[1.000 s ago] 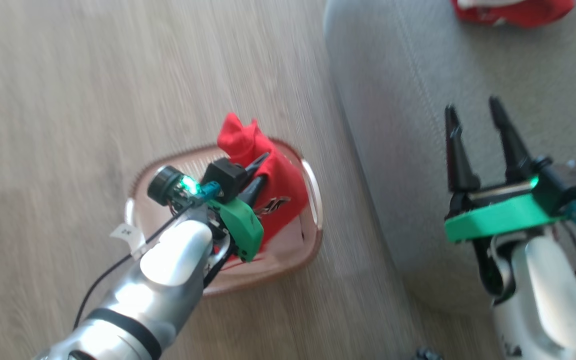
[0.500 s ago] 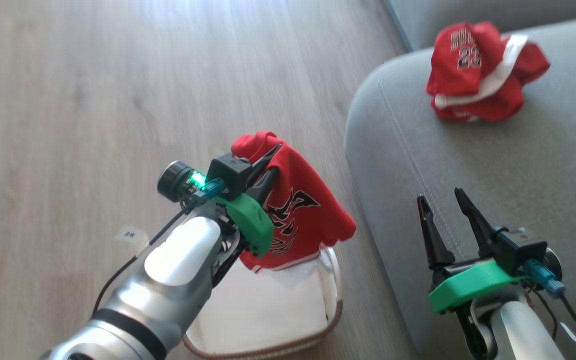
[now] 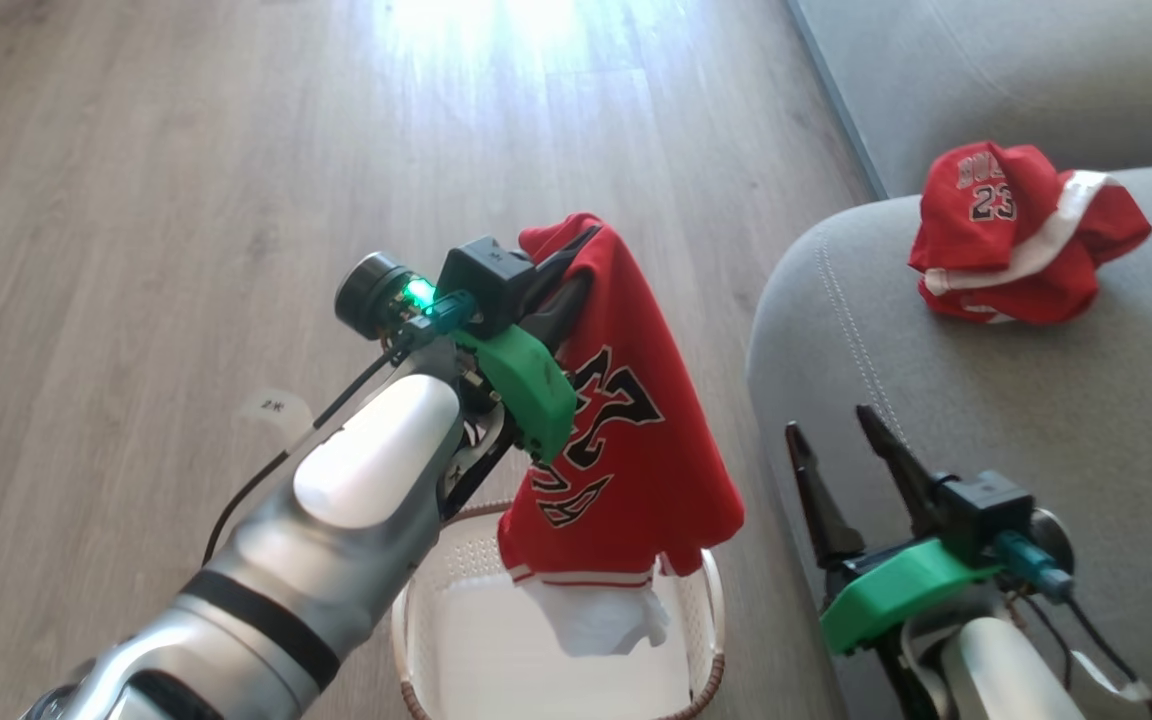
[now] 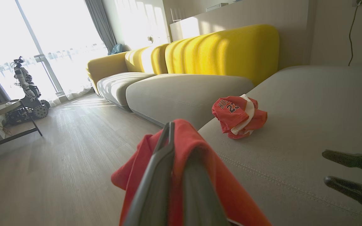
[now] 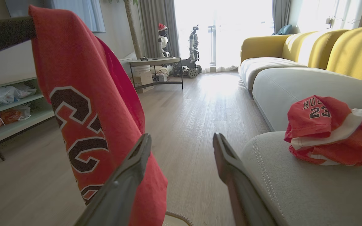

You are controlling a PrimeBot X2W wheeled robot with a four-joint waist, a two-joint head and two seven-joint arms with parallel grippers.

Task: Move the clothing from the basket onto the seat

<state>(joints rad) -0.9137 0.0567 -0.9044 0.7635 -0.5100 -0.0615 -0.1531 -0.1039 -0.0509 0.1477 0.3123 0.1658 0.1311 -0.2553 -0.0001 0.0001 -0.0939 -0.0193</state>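
Observation:
My left gripper [image 3: 576,262] is shut on a red jersey [image 3: 626,430] with black-and-white lettering, which hangs from the fingers above the cream basket [image 3: 706,610] on the floor. From the left wrist, that jersey [image 4: 196,163] drapes over the shut fingers. A second red jersey [image 3: 1021,232] with the number 23 lies crumpled on the grey sofa [image 3: 1036,400]; it is also seen as a bundle [image 5: 328,128] from the right wrist. My right gripper [image 3: 841,425] stands open and holds nothing, over the sofa's front edge, to the right of the hanging jersey [image 5: 93,110].
Wooden floor [image 3: 136,200] stretches left and ahead. Yellow-backed sofa sections [image 4: 218,50] continue along the wall. A low table [image 5: 156,62] and other robots [image 5: 193,40] stand by the far window. Shelves [image 5: 8,103] line the left wall.
The left gripper has lifted the jersey up out of the basket, so it now hangs free. The head camera has tilted up, showing more of the sofa and the second jersey.

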